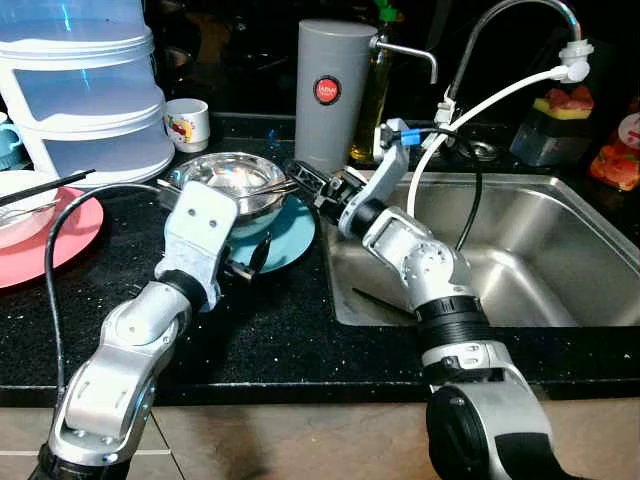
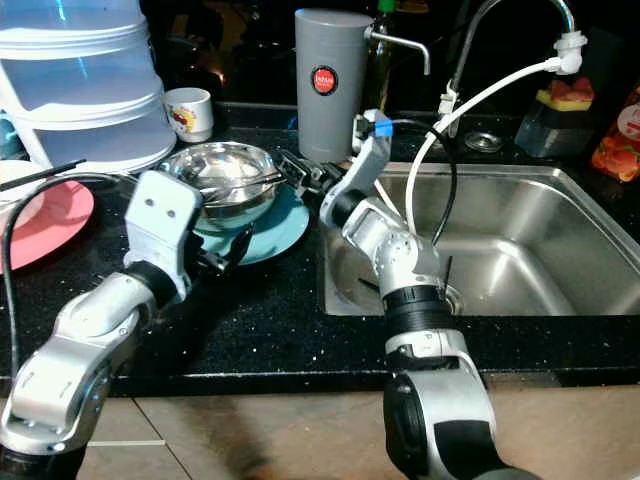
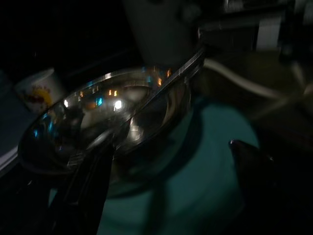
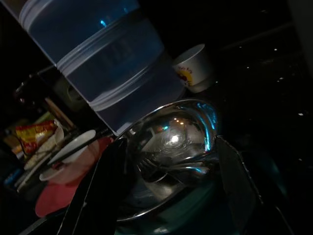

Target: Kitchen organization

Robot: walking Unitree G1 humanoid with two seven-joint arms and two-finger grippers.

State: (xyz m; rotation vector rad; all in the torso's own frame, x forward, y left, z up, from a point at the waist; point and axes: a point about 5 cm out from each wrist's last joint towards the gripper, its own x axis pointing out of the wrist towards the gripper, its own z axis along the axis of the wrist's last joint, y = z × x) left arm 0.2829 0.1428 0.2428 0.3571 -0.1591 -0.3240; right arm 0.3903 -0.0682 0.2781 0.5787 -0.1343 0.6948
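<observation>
Bowl rim perhaps touched, right claw

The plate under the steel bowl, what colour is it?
Teal. The plate under the steel bowl shows best in the left eye view.

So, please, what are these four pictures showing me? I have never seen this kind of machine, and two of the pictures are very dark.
This is a humanoid robot at a kitchen counter. The two bright pictures come from cameras in its head, looking down at its own silver arms. The two dark ones come from a camera on each wrist, looking along that arm's black fingers.

On the black counter a steel bowl sits on a teal plate, beside a sink. Behind stand a grey canister, a small cup and stacked plastic containers; a pink plate lies to the left.

The left gripper and the right gripper are both open at the bowl, holding nothing.
</observation>
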